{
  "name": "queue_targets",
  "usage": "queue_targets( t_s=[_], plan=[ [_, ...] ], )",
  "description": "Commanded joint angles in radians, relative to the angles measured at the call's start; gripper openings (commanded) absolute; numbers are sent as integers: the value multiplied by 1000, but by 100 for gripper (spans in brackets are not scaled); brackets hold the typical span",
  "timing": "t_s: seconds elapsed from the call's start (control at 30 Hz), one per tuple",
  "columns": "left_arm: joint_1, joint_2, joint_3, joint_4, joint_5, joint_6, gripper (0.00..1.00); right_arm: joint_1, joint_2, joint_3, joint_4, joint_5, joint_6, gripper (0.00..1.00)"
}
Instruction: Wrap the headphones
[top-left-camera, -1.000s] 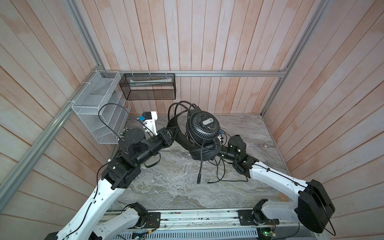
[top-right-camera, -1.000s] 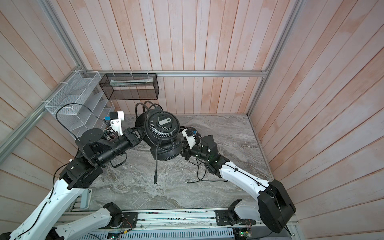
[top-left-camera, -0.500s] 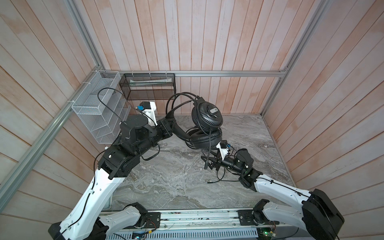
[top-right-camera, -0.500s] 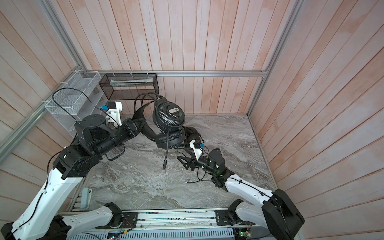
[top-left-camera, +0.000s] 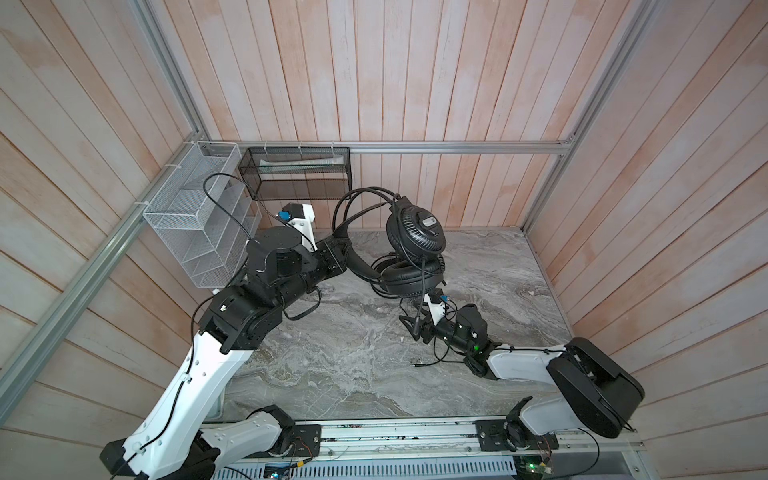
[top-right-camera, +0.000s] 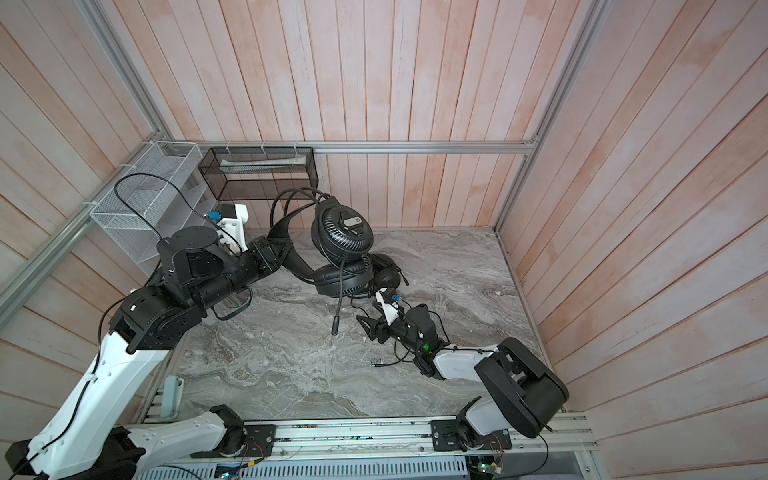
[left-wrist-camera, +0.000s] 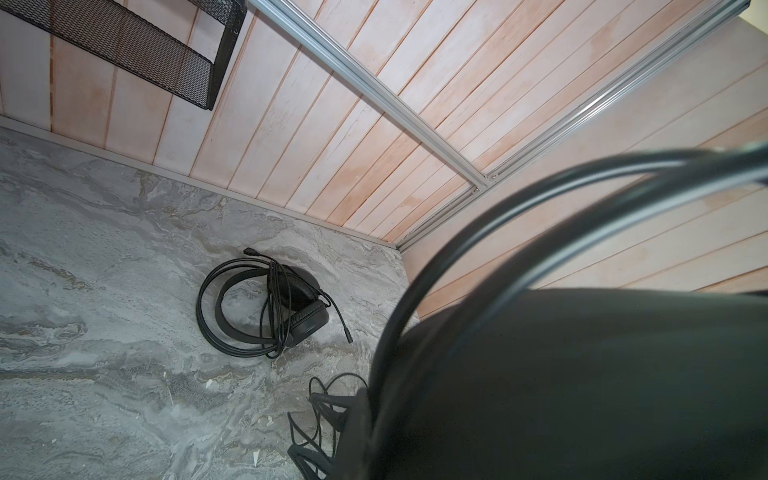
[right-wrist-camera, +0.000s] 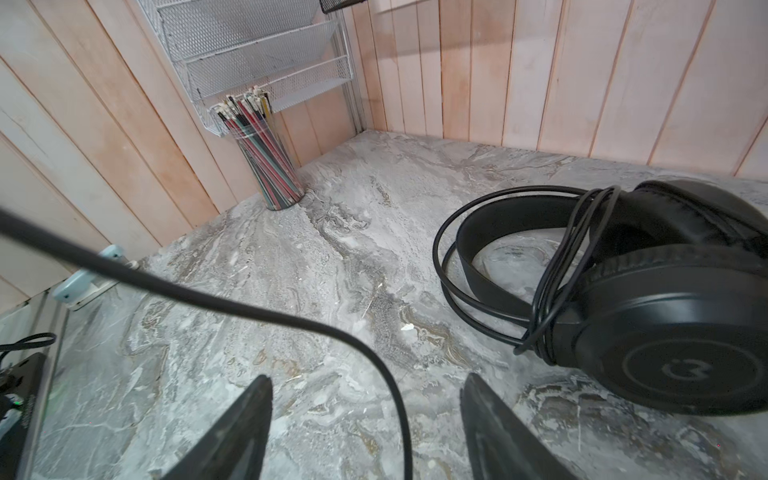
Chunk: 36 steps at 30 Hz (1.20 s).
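Now, headphones: two, with the held headset (top-left-camera: 415, 228) aloft and the second headset (left-wrist-camera: 266, 307) flat on the marble table (top-left-camera: 332, 365), cable (right-wrist-camera: 557, 266) wound round it.
Left gripper (top-left-camera: 338, 251): clamped on the held headset's headband (top-left-camera: 359, 266).
Right gripper (right-wrist-camera: 365, 382): jaws wide apart, holding nothing.

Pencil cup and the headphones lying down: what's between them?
Only bare marble table separates the pencil cup and the lying headphones, in the right wrist view.

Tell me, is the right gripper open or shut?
Open. The right gripper, in its wrist view, has fingers wide apart; a black cable passes loose between them.
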<state>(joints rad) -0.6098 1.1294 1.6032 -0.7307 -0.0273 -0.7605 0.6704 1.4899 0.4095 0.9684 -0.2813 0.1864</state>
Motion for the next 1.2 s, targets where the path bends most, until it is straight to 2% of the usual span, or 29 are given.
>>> queue_targets(
  t_s=[0.0, 0.1, 0.27, 0.37, 0.6, 0.7, 0.8, 1.0, 1.17],
  plan=[
    [2, -8, 49, 54, 0, -36, 0, -6, 87, 64, 57, -12, -31, 70],
    [4, -4, 51, 52, -2, -34, 0, -6, 161, 108, 53, -23, -29, 57],
    [30, 7, 58, 47, -1, -36, 0, 8, 203, 122, 19, 15, -10, 13],
    [74, 18, 54, 49, 13, -47, 0, 42, 170, 81, 26, 28, 2, 0],
    [213, 68, 29, 69, 29, -107, 0, 237, 45, 23, -96, 117, -17, 0],
    [238, 89, 10, 99, 35, -151, 0, 333, -10, 25, -177, 165, -34, 0],
    [240, 122, 22, 91, -9, -154, 0, 406, -79, 43, -284, 212, -41, 0],
    [240, 171, -28, 89, -79, -132, 0, 531, -147, 230, -700, 285, -111, 0],
    [224, 173, -152, 107, -184, -80, 0, 574, -202, 423, -1023, 347, -170, 0]
  ],
)
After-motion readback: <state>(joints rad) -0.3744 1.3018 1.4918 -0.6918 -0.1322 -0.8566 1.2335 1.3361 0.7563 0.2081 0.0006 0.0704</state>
